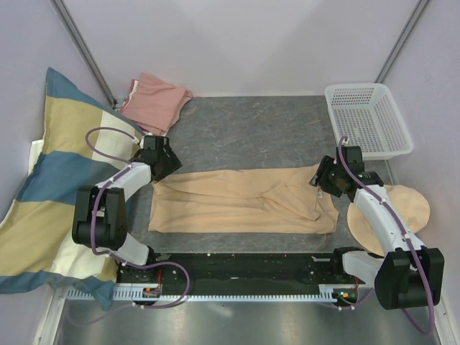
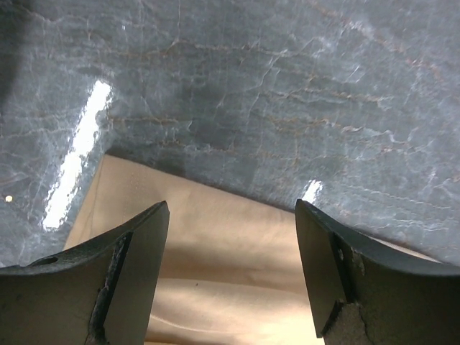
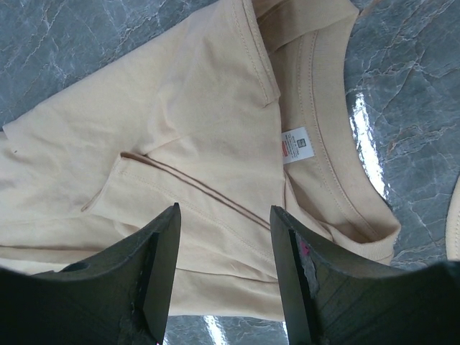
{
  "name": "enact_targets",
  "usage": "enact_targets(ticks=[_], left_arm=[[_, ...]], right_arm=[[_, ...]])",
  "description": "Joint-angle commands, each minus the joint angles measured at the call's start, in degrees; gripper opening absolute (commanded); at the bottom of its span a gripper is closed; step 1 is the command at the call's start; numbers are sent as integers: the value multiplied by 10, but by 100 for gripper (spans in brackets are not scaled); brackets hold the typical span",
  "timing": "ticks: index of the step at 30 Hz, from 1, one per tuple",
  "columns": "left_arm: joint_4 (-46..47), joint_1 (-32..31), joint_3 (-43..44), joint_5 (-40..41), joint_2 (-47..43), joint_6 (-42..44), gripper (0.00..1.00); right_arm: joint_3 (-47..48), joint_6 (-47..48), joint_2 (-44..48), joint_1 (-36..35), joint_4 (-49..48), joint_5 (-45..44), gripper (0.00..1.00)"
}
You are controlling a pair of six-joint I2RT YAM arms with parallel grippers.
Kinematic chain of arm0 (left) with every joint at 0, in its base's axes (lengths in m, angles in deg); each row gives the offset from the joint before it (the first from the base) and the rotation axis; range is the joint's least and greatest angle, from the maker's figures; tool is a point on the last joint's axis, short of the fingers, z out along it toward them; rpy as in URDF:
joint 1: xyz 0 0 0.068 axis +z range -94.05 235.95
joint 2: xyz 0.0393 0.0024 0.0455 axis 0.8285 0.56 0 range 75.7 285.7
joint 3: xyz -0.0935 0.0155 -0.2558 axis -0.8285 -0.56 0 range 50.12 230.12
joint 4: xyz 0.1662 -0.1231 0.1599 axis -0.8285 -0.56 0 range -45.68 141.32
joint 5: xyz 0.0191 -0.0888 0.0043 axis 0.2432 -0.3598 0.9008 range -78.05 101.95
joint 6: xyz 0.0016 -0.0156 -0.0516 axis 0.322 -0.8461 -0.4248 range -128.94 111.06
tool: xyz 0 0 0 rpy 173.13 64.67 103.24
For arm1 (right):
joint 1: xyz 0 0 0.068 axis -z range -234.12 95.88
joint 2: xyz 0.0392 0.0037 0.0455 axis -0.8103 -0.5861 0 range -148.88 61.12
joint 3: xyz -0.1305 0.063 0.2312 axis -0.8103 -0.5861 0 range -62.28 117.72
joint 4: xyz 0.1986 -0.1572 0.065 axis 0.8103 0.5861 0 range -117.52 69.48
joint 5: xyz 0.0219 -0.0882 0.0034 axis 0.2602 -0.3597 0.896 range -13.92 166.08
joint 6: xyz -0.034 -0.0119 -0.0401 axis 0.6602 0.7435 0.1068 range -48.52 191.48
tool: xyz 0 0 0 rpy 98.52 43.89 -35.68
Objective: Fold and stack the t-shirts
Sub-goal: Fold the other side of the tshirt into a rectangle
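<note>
**Tan tee** (image 1: 244,201): lies flat as a long band across the near half of the table (image 1: 251,136). Its collar (image 3: 338,165) and white label (image 3: 296,146) are at the right end and its hem at the left. The sleeves appear turned in over the body.

**Pink tee** (image 1: 154,100): a loose heap at the far left corner, well apart from the tan one.

**Handling:** both tees are judged light, limp and not fragile. The cloth will sag when lifted and may slide on the glossy marbled top. A pinch should therefore take every layer at an edge or corner, not the middle. Likely holds are the hem corners at the left and the shoulders beside the collar at the right.

**Left gripper** (image 1: 162,159): jaws spread with nothing between them, poised over the far hem corner.

**Right gripper** (image 1: 327,176): jaws likewise apart and empty, above the folded sleeve just beside the collar.

**Surroundings:** a striped pillow (image 1: 50,180) lies along the left and a white basket (image 1: 366,118) sits at the far right. A round beige hat (image 1: 406,208) lies by the right arm, near the collar end.
</note>
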Motion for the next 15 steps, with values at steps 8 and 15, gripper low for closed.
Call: enact_targets(ticks=[8,15], left_arm=[[-59,-59,-26,56,-25,-36,78],[-96,-87,-65,65,-99,-58,79]], right_arm=[[-7,9,-1,-2,-11,1,61],[-8,9,-7,-1,-16,2,61]])
